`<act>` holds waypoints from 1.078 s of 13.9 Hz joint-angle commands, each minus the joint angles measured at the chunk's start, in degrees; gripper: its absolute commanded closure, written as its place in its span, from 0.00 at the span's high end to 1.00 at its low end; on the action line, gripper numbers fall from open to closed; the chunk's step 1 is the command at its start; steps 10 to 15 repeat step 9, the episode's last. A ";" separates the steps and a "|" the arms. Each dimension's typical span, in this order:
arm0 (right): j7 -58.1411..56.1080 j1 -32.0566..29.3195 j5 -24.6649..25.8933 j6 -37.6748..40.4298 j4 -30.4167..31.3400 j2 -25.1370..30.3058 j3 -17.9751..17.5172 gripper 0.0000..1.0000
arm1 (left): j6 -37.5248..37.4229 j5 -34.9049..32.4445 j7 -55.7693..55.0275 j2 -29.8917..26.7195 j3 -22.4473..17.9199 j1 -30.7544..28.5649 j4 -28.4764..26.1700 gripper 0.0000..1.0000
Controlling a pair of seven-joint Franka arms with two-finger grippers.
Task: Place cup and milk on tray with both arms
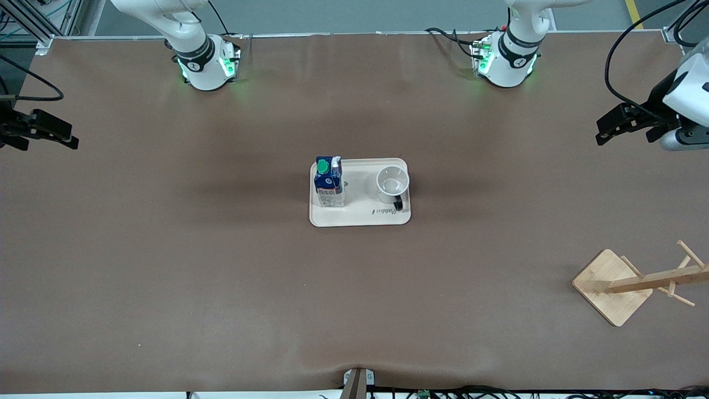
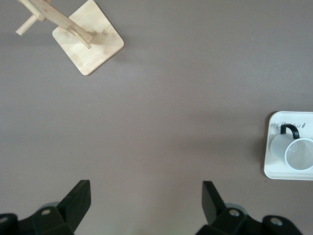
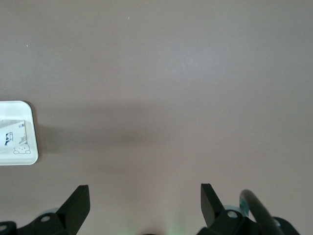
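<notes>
The cream tray (image 1: pixel 360 219) lies at the middle of the table. The dark-blue milk (image 1: pixel 329 183) stands upright on it at the right arm's end. Beside it on the tray sits the white cup (image 1: pixel 392 182), mouth up, its black handle toward the front camera. My left gripper (image 1: pixel 606 128) hangs open and empty over bare table at the left arm's end. The right gripper (image 1: pixel 67 137) hangs open and empty over the right arm's end. In the left wrist view the left gripper (image 2: pixel 145 196) shows the cup (image 2: pixel 298 152) and tray (image 2: pixel 273 169) far off. The right gripper (image 3: pixel 145 198) sees a tray corner (image 3: pixel 30 157).
A wooden rack with pegs stands upright on its square base (image 1: pixel 612 285) near the front camera at the left arm's end, also seen as a wooden rack (image 2: pixel 88 44) in the left wrist view. Brown table surface surrounds the tray on all sides.
</notes>
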State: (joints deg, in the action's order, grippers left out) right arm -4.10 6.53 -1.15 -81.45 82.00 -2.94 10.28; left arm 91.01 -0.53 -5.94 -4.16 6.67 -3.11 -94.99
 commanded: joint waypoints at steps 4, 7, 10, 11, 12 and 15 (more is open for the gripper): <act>0.06 -0.91 0.63 4.64 -0.70 0.83 -0.79 1.00 | 0.40 -0.26 -0.39 -0.41 0.36 -0.32 -0.37 1.00; -0.03 -0.82 0.98 4.73 -2.01 0.74 -0.79 1.00 | 0.40 -0.26 -0.39 -0.41 0.36 -0.32 -0.37 1.00; 0.06 -0.73 1.33 4.81 -4.13 0.74 -0.88 1.00 | 0.40 -0.26 -0.39 -0.41 0.36 -0.23 -0.37 1.00; 0.06 -0.73 1.33 4.81 -4.13 0.74 -0.88 1.00 | 0.40 -0.26 -0.39 -0.41 0.36 -0.23 -0.37 1.00; 0.06 -0.73 1.33 4.81 -4.13 0.74 -0.88 1.00 | 0.40 -0.26 -0.39 -0.41 0.36 -0.23 -0.37 1.00; 0.06 -0.73 1.33 4.81 -4.13 0.74 -0.88 1.00 | 0.40 -0.26 -0.39 -0.41 0.36 -0.23 -0.37 1.00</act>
